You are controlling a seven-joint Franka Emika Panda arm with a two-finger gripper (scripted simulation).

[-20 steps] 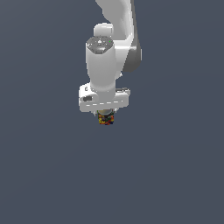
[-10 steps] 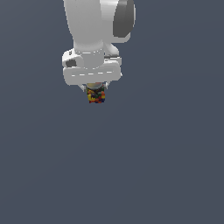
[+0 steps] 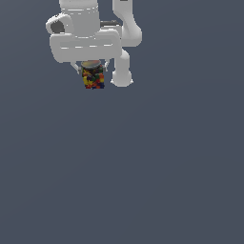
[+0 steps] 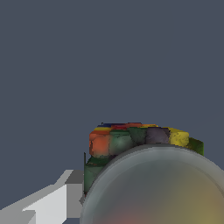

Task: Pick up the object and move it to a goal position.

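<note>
One speckled jar (image 3: pixel 93 78) hangs clamped in the gripper (image 3: pixel 92 71), directly beneath the white arm (image 3: pixel 86 40); both have shifted sideways and nearer since a second ago, so transport is underway.

Plain dark blue-grey backdrop (image 3: pixel 181 167)

arm (image 3: pixel 86 28): shifted toward exterior view's left, upward | jar (image 3: pixel 93 77): carried along, appears larger

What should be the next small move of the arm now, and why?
Probably go on carrying the jar toward the goal, with the fingers closed. The jar hangs under the gripper with nothing beneath it, and no goal marker is visible.
</note>
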